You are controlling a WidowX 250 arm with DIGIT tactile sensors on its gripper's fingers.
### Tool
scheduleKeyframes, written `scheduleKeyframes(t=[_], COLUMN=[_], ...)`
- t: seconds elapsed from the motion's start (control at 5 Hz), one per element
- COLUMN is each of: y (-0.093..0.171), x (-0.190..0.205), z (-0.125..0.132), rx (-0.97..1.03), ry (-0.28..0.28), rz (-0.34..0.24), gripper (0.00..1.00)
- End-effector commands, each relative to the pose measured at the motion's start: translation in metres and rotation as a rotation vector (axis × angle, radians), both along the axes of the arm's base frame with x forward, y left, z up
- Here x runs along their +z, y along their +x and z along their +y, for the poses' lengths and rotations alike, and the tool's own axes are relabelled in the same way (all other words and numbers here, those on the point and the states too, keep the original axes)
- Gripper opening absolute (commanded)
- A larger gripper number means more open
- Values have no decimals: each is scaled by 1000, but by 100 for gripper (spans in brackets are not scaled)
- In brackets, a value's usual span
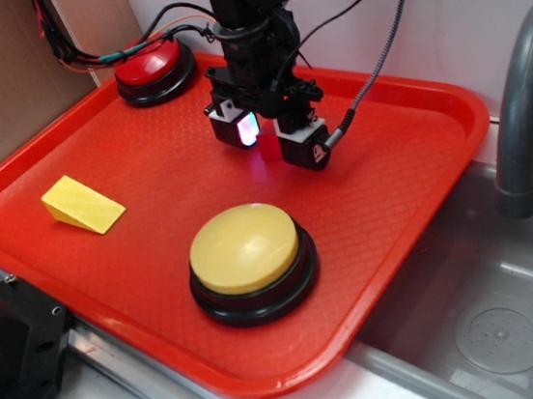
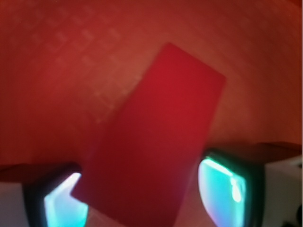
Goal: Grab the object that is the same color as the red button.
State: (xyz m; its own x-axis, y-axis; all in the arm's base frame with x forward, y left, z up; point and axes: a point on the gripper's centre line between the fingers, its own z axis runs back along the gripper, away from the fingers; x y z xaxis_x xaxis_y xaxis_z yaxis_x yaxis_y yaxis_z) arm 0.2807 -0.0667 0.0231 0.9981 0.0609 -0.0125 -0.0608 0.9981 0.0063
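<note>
My claw (image 1: 276,135) hangs open over the red tray (image 1: 407,158), the small red wedge (image 2: 156,137) lying between my glowing fingers (image 2: 220,189), its long axis slanting diagonally across the gap, near the red button (image 1: 153,65).

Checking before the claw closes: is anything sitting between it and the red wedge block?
Nothing visible. The red wedge block lies on the tray directly between the open claw fingers, with no other object in the gap.
</note>
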Motion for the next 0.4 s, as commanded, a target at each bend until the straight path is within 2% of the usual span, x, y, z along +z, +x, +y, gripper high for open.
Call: scheduleKeyframes(t=[0.0,0.2], y=[-1,7], x=[60,64], z=[6,6], rx=[227,267], ry=[-27,-75], rz=[-123,-164], gripper=[100,100])
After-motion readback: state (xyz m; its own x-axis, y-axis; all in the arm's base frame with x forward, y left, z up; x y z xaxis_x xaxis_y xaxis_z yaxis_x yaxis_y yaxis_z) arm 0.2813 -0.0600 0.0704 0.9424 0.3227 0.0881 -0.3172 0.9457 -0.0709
